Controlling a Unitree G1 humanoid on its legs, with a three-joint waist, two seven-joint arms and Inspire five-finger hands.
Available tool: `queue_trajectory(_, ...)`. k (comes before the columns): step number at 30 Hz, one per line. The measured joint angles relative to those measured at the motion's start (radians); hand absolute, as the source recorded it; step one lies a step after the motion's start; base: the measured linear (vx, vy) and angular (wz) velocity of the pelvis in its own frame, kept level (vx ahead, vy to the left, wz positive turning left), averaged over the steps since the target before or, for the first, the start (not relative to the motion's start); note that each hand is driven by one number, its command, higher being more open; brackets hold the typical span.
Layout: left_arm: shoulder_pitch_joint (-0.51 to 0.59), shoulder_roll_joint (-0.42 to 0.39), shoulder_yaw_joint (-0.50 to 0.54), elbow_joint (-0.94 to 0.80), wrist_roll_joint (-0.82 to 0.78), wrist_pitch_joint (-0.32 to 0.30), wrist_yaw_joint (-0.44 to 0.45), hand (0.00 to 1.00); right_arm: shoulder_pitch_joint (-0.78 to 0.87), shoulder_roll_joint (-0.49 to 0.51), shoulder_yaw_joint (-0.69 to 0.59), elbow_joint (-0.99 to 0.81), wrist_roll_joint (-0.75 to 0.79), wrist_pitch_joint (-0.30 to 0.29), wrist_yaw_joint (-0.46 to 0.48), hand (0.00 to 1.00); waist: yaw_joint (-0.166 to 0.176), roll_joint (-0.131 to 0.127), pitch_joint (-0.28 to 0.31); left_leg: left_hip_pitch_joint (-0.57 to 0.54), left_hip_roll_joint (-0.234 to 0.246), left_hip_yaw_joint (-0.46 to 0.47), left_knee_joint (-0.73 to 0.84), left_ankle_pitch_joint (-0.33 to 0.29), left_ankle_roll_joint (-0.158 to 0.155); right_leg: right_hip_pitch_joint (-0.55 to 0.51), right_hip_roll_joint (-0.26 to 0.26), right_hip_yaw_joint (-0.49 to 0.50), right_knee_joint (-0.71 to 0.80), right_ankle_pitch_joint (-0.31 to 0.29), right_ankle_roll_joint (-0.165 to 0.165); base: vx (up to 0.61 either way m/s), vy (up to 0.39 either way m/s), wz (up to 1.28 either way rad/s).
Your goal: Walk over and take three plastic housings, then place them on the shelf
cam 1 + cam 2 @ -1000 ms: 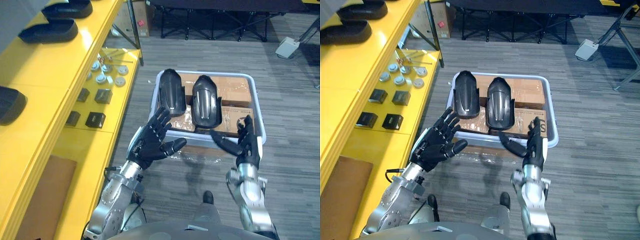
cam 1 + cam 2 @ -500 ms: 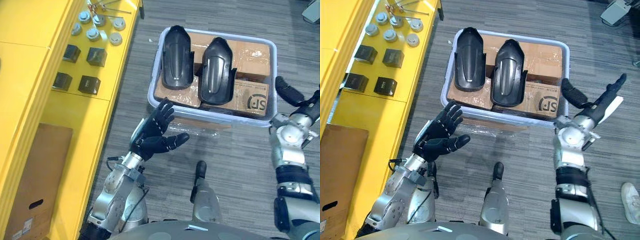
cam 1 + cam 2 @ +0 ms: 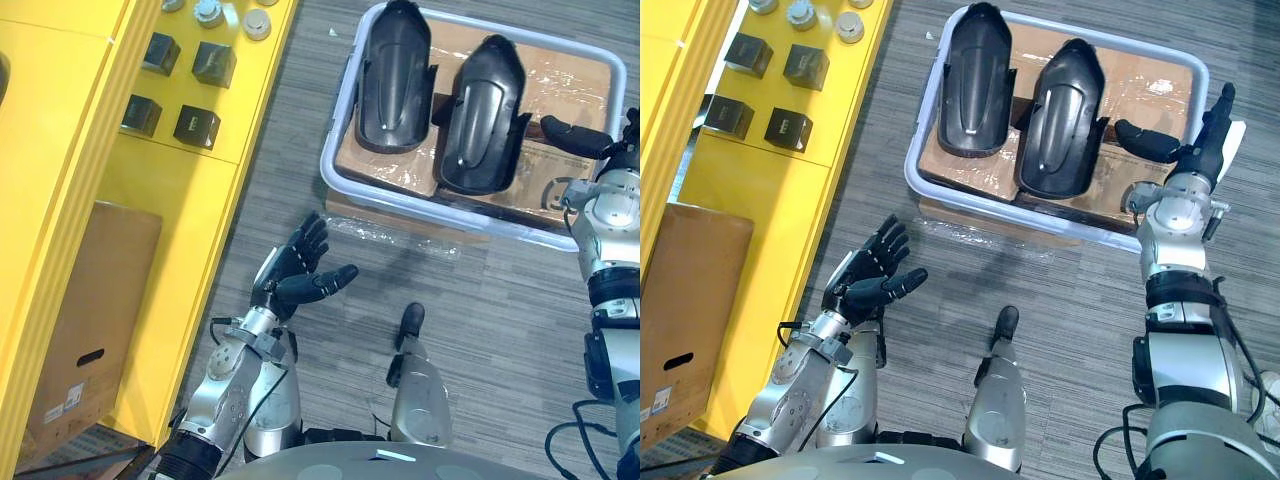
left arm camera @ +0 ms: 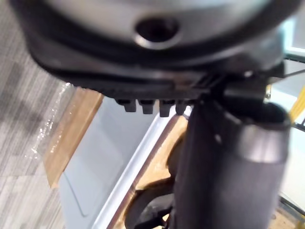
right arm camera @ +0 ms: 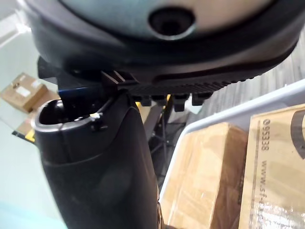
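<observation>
Two black plastic housings lie side by side on cardboard boxes inside a pale blue-white crate [image 3: 340, 150] on the floor: the left housing [image 3: 393, 78] and the right housing [image 3: 483, 115], also the left housing [image 3: 975, 83] and the right housing [image 3: 1059, 120]. My left hand [image 3: 293, 277] hovers open over the floor, short of the crate's near-left corner, holding nothing. My right hand [image 3: 1200, 140] is raised open at the crate's right end, its thumb stretched over the boxes toward the right housing, touching nothing. The yellow shelf [image 3: 60, 190] runs along the left.
On the shelf's lower level lie several small black blocks [image 3: 196, 126] and round white parts [image 3: 849, 26]. A brown cardboard box [image 3: 85, 320] stands under the shelf at the left. Clear plastic film [image 3: 400, 240] lies on the floor in front of the crate.
The view has shifted, so the crate sits higher and further right. My left hand has dropped lower and away from the crate. My right hand now stands closer over the crate's right end.
</observation>
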Motion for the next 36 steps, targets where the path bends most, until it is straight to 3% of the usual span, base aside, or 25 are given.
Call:
queue_trajectory(7,0.003,-0.018,0.0,0.016,-0.001,-0.002,0.002,1.0,-0.071,-0.059,0.037,0.049,0.0,0.058,0.051,1.0,0.014,0.024,0.015,-0.017,-0.007,-0.021,-0.003,0.017,0.002,-0.003,-0.005,-0.022,0.004,0.0,0.0,-0.02,-0.007,0.08)
queue_trajectory(13,0.002,-0.024,-0.013,0.018,-0.005,-0.013,0.013,1.0,-0.079,-0.059,0.047,0.161,-0.001,0.189,0.148,1.0,0.023,0.035,0.021,-0.029,-0.01,-0.043,-0.025,0.04,-0.001,-0.007,-0.004,-0.047,0.007,-0.001,0.001,-0.03,-0.022,0.1)
queue_trajectory(14,0.002,-0.024,-0.012,0.018,-0.004,-0.013,0.023,1.0,-0.079,-0.059,0.047,0.185,-0.002,0.199,0.173,0.0,0.022,0.036,0.021,-0.029,-0.01,-0.045,-0.035,0.049,-0.002,-0.008,-0.004,-0.051,0.008,-0.001,0.001,-0.03,-0.023,0.05)
queue_trajectory(21,-0.001,-0.021,-0.01,0.017,-0.004,-0.012,0.041,1.0,-0.108,-0.092,0.043,0.24,-0.023,0.23,0.248,0.0,0.026,0.029,0.025,-0.025,-0.007,-0.052,-0.044,0.062,-0.001,-0.008,-0.001,-0.058,0.023,-0.025,-0.003,-0.04,-0.027,0.03)
queue_trajectory(25,0.005,-0.013,-0.013,0.018,-0.003,-0.009,0.062,1.0,-0.113,-0.095,0.044,0.279,-0.02,0.248,0.275,0.0,0.033,0.017,0.033,0.009,0.004,-0.052,-0.108,0.101,-0.006,-0.008,0.009,-0.06,0.032,-0.035,-0.012,-0.03,-0.058,0.0)
queue_trajectory(30,0.013,-0.012,-0.025,0.013,0.001,-0.01,0.063,1.0,-0.102,-0.073,0.044,0.281,-0.016,0.322,0.23,0.0,0.042,0.014,0.034,0.053,0.005,-0.041,-0.189,0.148,-0.011,-0.008,0.009,-0.056,0.038,-0.038,-0.014,0.01,-0.035,-0.01)
queue_trajectory(34,0.015,-0.005,-0.022,0.01,0.001,-0.01,0.074,1.0,-0.103,-0.069,0.04,0.268,-0.019,0.319,0.203,0.0,0.045,0.012,0.035,0.093,0.006,-0.032,-0.236,0.171,-0.011,0.007,0.009,-0.054,0.039,-0.038,-0.014,0.01,-0.018,-0.01)
queue_trajectory(36,0.019,0.0,-0.012,-0.001,0.001,-0.01,0.079,1.0,-0.1,-0.067,0.024,0.264,-0.022,0.308,0.13,0.0,0.046,0.006,0.035,0.12,0.006,-0.027,-0.252,0.176,-0.011,0.024,0.009,-0.051,0.039,-0.04,-0.012,0.0,0.0,0.0)
